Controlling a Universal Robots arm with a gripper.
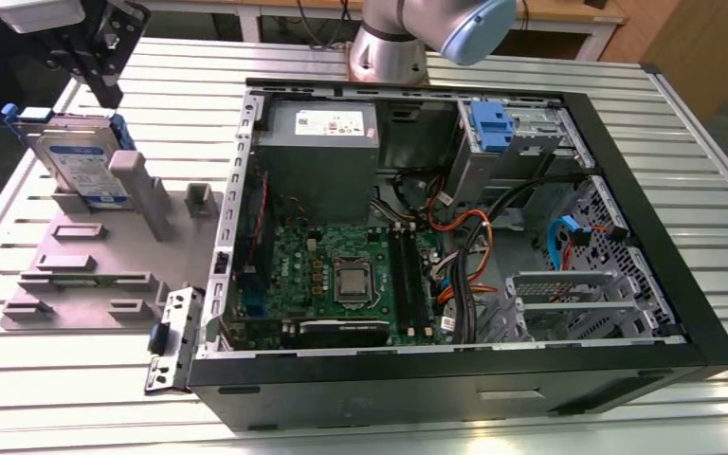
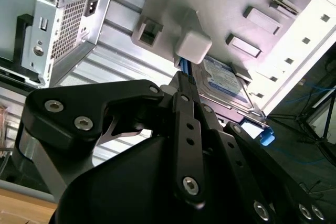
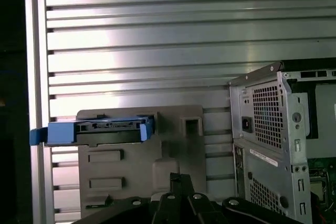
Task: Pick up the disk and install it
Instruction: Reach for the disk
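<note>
The gripper (image 1: pixel 107 95) hangs just above the disk (image 1: pixel 80 163) and is not holding it. The gripper is shut. The disk stands on its edge in a grey holder (image 1: pixel 86 265) below the gripper, so its top is easy to grab. The open computer case (image 1: pixel 705 322) sits off to one side.

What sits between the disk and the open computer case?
In the exterior view, two grey uprights of the fixture plate: a tall post beside the disk and a short block nearer the computer case.
</note>
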